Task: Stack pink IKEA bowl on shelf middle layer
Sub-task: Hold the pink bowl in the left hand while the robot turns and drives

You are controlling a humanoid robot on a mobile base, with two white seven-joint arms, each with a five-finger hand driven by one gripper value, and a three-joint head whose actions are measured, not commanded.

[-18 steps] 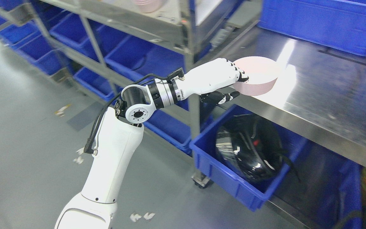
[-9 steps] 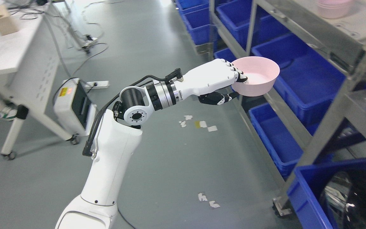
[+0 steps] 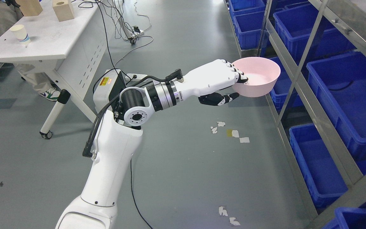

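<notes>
One white table (image 3: 43, 41) stands at the upper left, with a paper cup (image 3: 20, 33) and wood blocks (image 3: 63, 9) on top. Mid-frame, the left hand (image 3: 216, 79) grips the smooth pink bowl (image 3: 258, 81) by its rim, above grey floor. Blue bins (image 3: 348, 92) fill metal shelves (image 3: 310, 92) at right.

Count: one pink bowl (image 3: 259, 76), one paper cup (image 3: 20, 33), two wooden blocks (image 3: 63, 9), one white table (image 3: 43, 47).

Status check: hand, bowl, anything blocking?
Left hand shut on pink bowl, held upright in the air. Bowl beside the shelf, not on it. Shelf upright just behind the bowl. Right hand out of view.
</notes>
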